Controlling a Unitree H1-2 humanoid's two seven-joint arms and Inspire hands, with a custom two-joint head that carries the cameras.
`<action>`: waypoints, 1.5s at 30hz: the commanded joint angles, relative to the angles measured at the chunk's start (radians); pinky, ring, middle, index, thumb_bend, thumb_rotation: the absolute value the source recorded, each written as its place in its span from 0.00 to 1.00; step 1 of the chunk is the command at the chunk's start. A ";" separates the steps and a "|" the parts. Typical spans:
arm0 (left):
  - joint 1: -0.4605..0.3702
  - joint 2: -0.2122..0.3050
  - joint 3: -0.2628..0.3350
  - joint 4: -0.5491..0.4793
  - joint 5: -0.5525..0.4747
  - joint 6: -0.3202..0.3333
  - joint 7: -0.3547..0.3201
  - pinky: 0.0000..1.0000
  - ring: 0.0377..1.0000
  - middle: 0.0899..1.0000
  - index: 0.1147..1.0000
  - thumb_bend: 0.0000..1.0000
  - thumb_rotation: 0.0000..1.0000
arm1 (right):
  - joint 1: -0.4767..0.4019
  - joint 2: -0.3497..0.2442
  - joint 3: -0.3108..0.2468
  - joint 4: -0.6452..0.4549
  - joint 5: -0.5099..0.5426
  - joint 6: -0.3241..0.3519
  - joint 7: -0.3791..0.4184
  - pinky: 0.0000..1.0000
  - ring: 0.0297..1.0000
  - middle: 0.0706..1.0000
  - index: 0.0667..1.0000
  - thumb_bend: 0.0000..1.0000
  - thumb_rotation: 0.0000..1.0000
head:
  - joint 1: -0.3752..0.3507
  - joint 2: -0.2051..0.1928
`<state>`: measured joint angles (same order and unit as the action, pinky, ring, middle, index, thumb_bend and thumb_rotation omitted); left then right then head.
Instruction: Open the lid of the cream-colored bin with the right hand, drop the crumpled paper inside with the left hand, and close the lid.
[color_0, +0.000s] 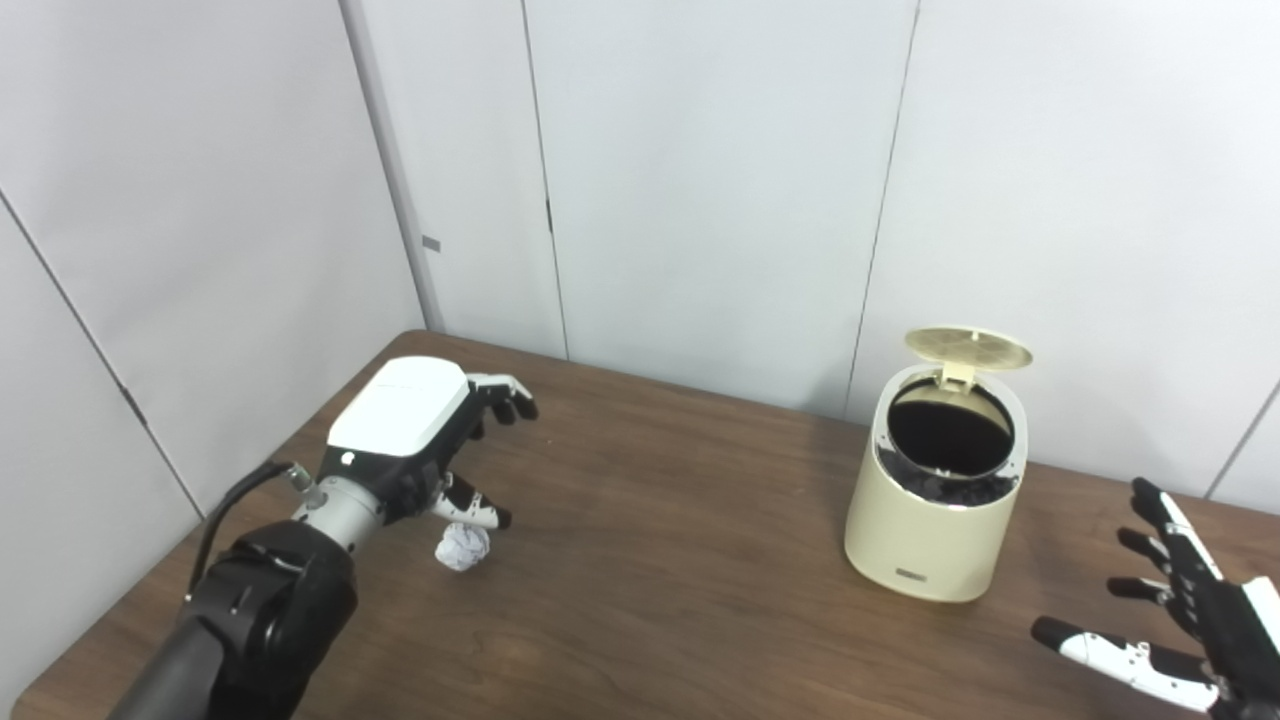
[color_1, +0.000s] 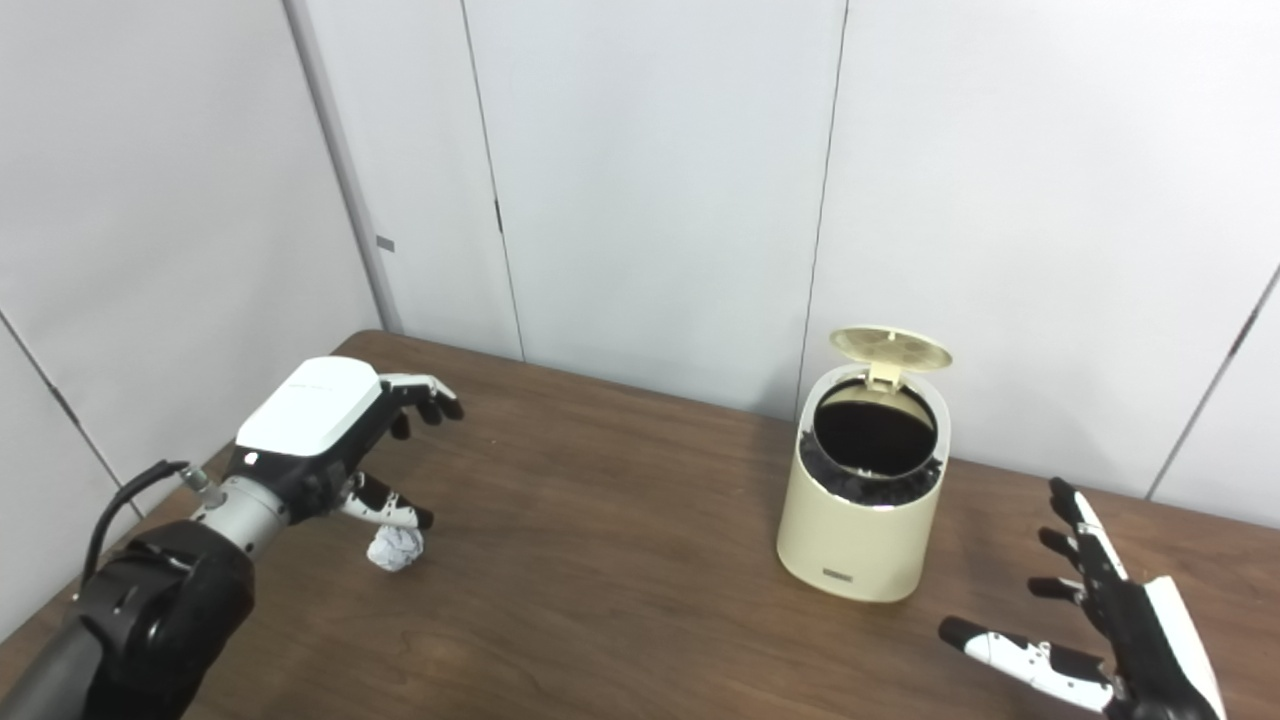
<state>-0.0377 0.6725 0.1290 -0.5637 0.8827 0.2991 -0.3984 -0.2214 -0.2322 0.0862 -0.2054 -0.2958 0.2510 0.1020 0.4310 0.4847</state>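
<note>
The cream-colored bin (color_0: 935, 520) stands on the brown table at the right, its round lid (color_0: 968, 347) tipped up at the back and its dark inside showing. A white crumpled paper ball (color_0: 462, 546) lies on the table at the left. My left hand (color_0: 430, 430) hovers just above and behind the paper, fingers spread and curved, holding nothing; its thumb tip is close over the ball. My right hand (color_0: 1175, 620) is at the lower right, to the right of the bin and apart from it, with fingers spread wide.
The wooden table (color_0: 660, 600) runs to white wall panels at the back and left. Its left edge lies close behind my left arm (color_0: 250, 620). Bare tabletop stretches between the paper and the bin.
</note>
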 joint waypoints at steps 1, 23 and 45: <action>-0.007 0.040 0.009 -0.012 0.075 0.003 -0.013 0.48 0.60 0.65 0.67 0.92 0.11 | -0.035 -0.007 -0.008 -0.045 0.000 -0.004 0.004 0.73 0.90 0.96 0.96 0.78 0.30 | 0.002 0.003; -0.036 0.005 -0.052 0.218 0.163 0.008 -0.125 0.55 0.64 0.70 0.73 0.90 0.15 | -0.027 -0.009 -0.008 -0.087 -0.002 0.035 0.023 0.76 0.90 0.96 0.95 0.78 0.25 | 0.002 0.010; -0.040 -0.002 -0.087 0.328 0.141 -0.023 0.009 0.45 0.50 0.61 0.66 0.84 0.08 | -0.014 -0.009 -0.013 -0.129 0.000 0.074 0.044 0.75 0.89 0.97 0.95 0.74 0.21 | -0.001 0.030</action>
<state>-0.0517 0.6503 0.0393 -0.2389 1.0186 0.2743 -0.4139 -0.2097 -0.2331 0.0830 -0.2896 -0.2948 0.3324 0.1493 0.4310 0.5139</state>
